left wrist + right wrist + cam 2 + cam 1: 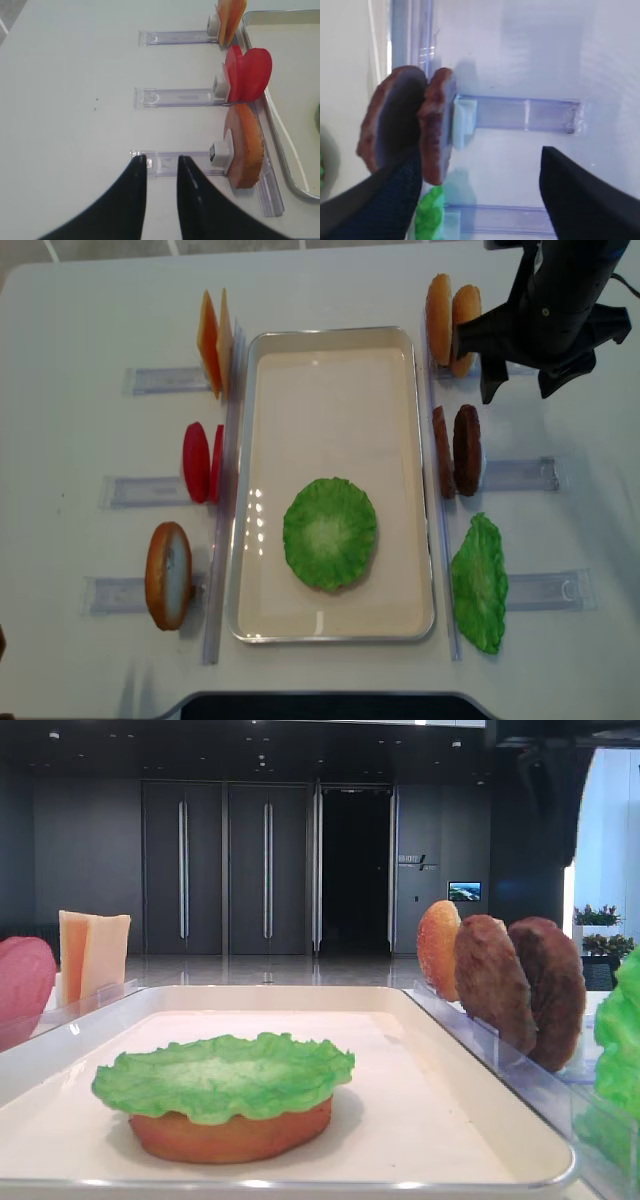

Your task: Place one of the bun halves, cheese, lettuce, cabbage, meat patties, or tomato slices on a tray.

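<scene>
Two dark brown, rough meat patties (pixel 457 450) upright beside white tray (pixel 330 338)

Large lobby or exhibition hall, tall dark panelled doors (pixel 225 870), glossy floor (pixel 270 970), small wall screen (pixel 464 891), potted plants (pixel 597 915) by bright window, white demo counter (pixel 90 300)

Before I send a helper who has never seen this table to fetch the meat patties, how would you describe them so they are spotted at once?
Start at the white tray in the middle and go to its right side. In the middle rack of the three there, two meat patties stand on edge. They are dark brown and rough, unlike the golden buns behind and the green leaf in front.
</scene>
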{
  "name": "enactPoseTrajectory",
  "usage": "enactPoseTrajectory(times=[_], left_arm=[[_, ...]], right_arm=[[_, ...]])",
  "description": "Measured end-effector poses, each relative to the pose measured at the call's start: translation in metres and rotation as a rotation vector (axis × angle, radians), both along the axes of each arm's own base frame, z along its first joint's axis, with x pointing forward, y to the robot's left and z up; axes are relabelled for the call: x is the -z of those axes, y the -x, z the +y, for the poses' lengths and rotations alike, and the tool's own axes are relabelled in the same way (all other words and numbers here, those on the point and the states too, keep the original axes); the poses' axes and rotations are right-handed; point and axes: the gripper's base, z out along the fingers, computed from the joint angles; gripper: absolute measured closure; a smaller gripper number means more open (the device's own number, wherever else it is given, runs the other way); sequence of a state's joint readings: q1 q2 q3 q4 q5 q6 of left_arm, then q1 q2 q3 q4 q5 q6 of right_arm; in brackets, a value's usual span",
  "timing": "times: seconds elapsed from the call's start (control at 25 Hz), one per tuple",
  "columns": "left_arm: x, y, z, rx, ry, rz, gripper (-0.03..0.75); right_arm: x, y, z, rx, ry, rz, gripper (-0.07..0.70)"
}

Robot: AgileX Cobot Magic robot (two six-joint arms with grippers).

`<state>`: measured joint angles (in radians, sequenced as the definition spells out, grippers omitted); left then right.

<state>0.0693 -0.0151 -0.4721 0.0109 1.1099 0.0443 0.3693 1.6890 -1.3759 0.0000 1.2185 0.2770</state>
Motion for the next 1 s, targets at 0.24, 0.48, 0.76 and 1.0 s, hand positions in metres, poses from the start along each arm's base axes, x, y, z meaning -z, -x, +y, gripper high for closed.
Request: enactPoseTrajectory(times=[0.24, 0.48, 0.76, 1.0], left_arm=[[0.0, 0.0, 0.0, 0.0, 0.0, 0.0, 0.557], [0.0, 0.0, 0.0, 0.0, 0.0, 0.0, 0.557], [0.0, 0.0, 0.0, 0.0, 0.0, 0.0, 0.557], [0.0, 0.0, 0.0, 0.0, 0.0, 0.0, 0.557]], right_arm=[[0.0, -0.012, -0.038, 0.041, 0.009, -0.003, 0.141], [0.0, -0.02, -0.078, 0.104, 0.017, -0.004, 0.14], [0.001, -0.014, -0.088, 0.061, 0.027, 0.004, 0.151], [0.003, 0.023, -0.09, 0.048, 0.01, 0.035, 0.169]])
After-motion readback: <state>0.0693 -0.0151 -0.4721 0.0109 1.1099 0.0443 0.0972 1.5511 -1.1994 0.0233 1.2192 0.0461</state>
